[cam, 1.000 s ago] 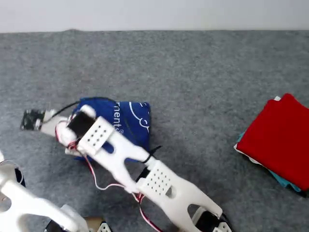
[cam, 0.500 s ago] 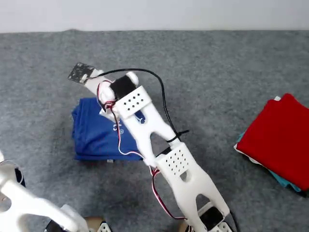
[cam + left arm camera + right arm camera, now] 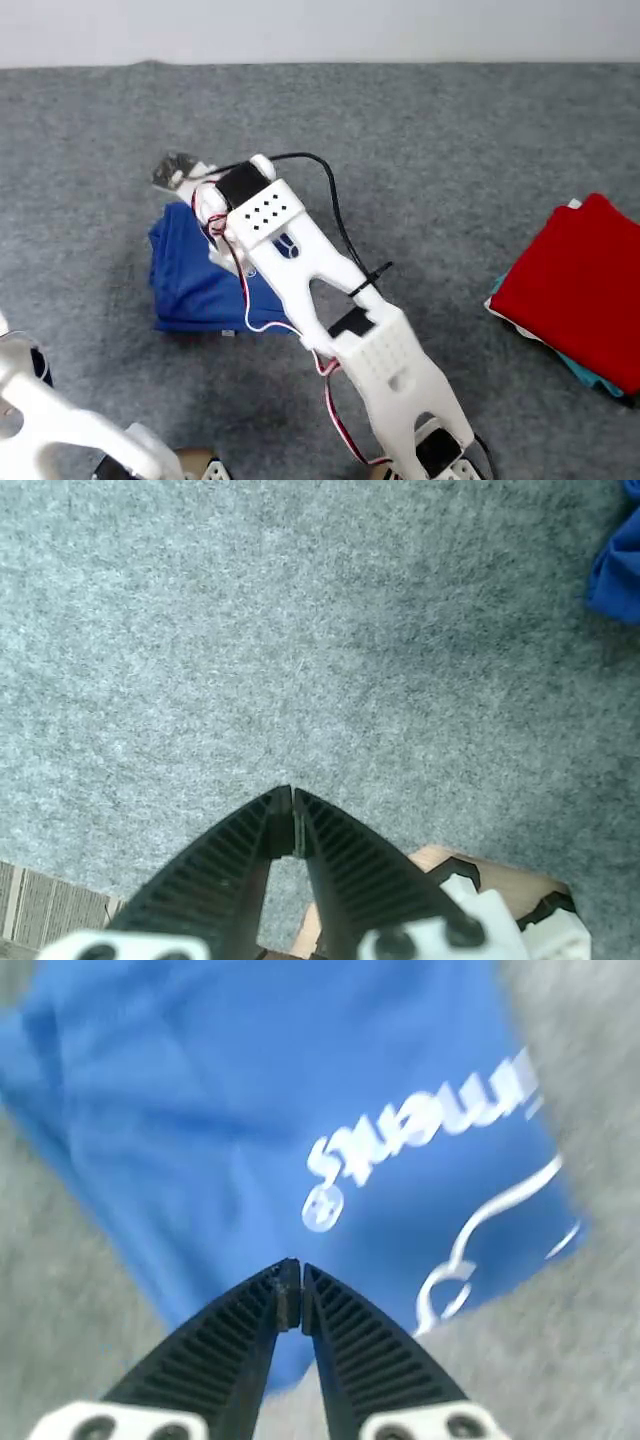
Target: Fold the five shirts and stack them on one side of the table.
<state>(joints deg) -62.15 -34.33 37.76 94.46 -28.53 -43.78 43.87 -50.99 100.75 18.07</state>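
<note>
A folded blue shirt (image 3: 190, 285) with white print lies on the grey carpet left of centre. The right arm (image 3: 300, 270) stretches from the front edge over it, its wrist above the shirt's far edge. In the right wrist view my right gripper (image 3: 294, 1272) is shut just above the blue shirt (image 3: 250, 1110), with nothing between its fingers. My left gripper (image 3: 293, 802) is also shut and holds nothing, hanging over bare carpet with a corner of the blue shirt (image 3: 618, 575) off to one side. The left arm (image 3: 50, 420) sits at the front left corner.
A stack of folded shirts sits at the table's right edge: a red shirt (image 3: 575, 285) on top, a teal one (image 3: 590, 378) and a white edge (image 3: 572, 205) under it. Open grey carpet (image 3: 430, 170) lies between the blue shirt and the stack.
The right arm swung from the blue shirt's left side toward its far edge. The shirt's left half is now uncovered. The left arm stayed still.
</note>
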